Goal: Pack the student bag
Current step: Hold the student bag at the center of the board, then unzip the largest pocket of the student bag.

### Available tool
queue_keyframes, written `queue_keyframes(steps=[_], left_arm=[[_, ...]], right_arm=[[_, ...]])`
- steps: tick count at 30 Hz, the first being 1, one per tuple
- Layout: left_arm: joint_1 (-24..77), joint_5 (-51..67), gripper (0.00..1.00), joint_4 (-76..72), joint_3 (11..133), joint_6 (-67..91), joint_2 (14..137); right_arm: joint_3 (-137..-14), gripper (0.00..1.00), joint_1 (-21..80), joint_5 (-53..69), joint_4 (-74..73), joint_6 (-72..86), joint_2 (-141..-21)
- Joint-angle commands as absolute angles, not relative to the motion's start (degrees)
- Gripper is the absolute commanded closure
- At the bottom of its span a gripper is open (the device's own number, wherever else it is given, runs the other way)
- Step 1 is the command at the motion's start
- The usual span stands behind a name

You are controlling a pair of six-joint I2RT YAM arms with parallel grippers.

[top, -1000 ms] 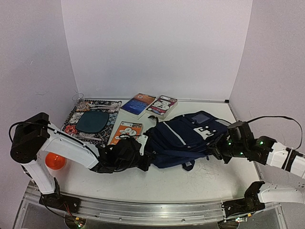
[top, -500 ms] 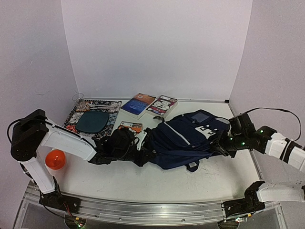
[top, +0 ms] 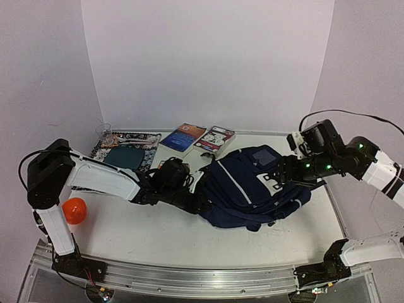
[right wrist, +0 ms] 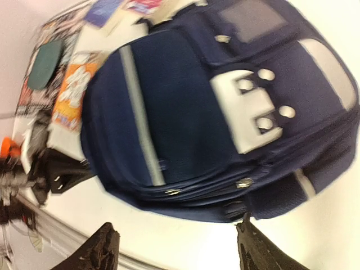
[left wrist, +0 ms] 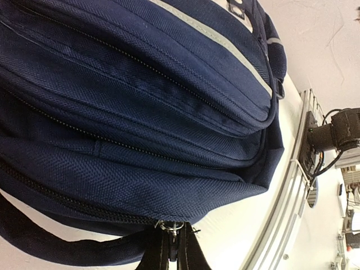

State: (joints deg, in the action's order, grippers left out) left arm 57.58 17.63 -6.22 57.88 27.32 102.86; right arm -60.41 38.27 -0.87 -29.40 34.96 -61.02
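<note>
The student bag [top: 249, 189], navy with grey-white stripes and white buckle patches, lies on its side mid-table. My left gripper [top: 199, 200] is at the bag's left end. In the left wrist view that gripper [left wrist: 172, 243] is shut on the metal zipper pull [left wrist: 169, 227] at the edge of the bag [left wrist: 140, 112]. My right gripper [top: 285, 174] hangs open above the bag's right side. The blurred right wrist view shows its gripper [right wrist: 179, 247] with both fingers wide apart, nothing between them and the bag [right wrist: 185, 112] below.
Two books [top: 183, 136] [top: 216, 139] lie by the back wall. A patterned black mat with a teal oval [top: 123, 156] sits back left, with an orange booklet [right wrist: 73, 93] beside it. An orange ball [top: 74, 210] rests near the left arm's base. The table's metal rail [top: 202, 281] runs along the front.
My right gripper has opened, let go of the bag's right end and risen up and back. My left gripper stayed shut and moved right and back; the bag shifted with it.
</note>
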Motion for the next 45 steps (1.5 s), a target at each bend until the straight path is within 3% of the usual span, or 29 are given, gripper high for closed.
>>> queue_keyframes(steps=[1,12,19,26,31,34,39,45], left_arm=[[57.5,23.2,1.0,-5.3,64.1,28.3,103.6],[57.5,33.2,1.0,-2.5,68.9,31.2,103.1],[57.5,36.3,1.0,-1.9,70.0,32.0,101.3],[57.5,36.0,1.0,3.0,71.9,29.3,100.3],[57.2,36.3,1.0,4.6,72.2,28.5,100.6],[57.2,37.9,1.0,4.6,73.0,28.9,100.4],[56.4,35.8,1.0,6.1,72.6,27.8,98.6],[51.1,32.2,1.0,12.2,70.8,24.3,97.5]], right_arm=[[-63.2,0.27,47.0,-2.8,-31.2,24.6,-65.9],[-59.9,0.27,52.7,5.4,-10.3,8.7,-76.9],[-59.4,0.34,52.9,9.4,-5.6,5.0,-84.6],[-55.1,0.46,52.9,7.5,-5.5,4.7,-85.1],[-54.3,0.49,53.5,8.5,-5.7,4.7,-85.4],[-53.6,0.6,53.5,5.8,-5.9,5.1,-86.2],[-52.8,1.0,53.5,3.6,-6.8,5.9,-84.6],[-51.0,1.0,53.5,0.6,-11.6,6.9,-77.3]])
